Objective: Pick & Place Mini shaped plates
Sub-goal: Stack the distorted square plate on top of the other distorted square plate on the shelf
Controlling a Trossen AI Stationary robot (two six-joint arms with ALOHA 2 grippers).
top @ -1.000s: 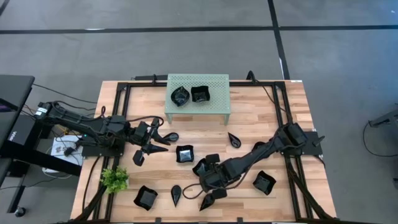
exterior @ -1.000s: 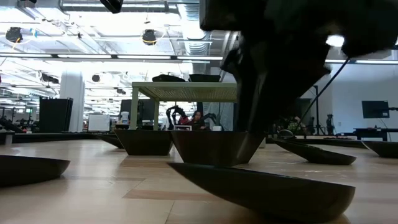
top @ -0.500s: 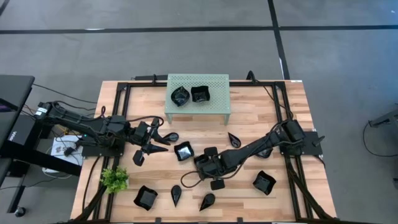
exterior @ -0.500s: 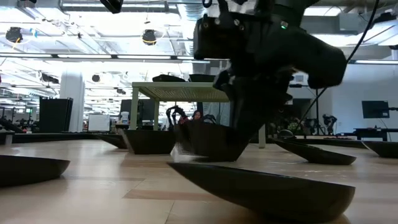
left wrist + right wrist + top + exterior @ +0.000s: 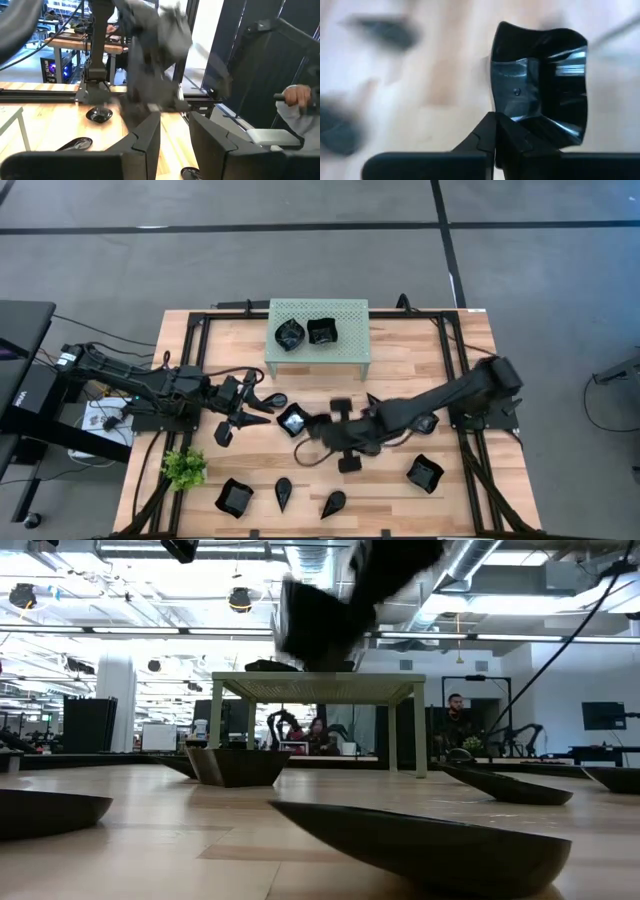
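High view shows two plates (image 5: 305,333) already on the rack (image 5: 352,360) at 12 o'clock, so the task looks early: several more lie loose toward 6 o'clock on the worktop (image 5: 460,380). The right end effector (image 5: 305,423) sits near centre, gripping a square plate (image 5: 293,421) by its rim. The left end effector (image 5: 262,408) waits at 9 o'clock, fingers apart and empty. Right wrist view confirms what the overhead cannot: the fingers (image 5: 492,131) are pinched on the plate's edge. Low view shows the carried plate lifted clear of the worktop, appearing above the rack's top.
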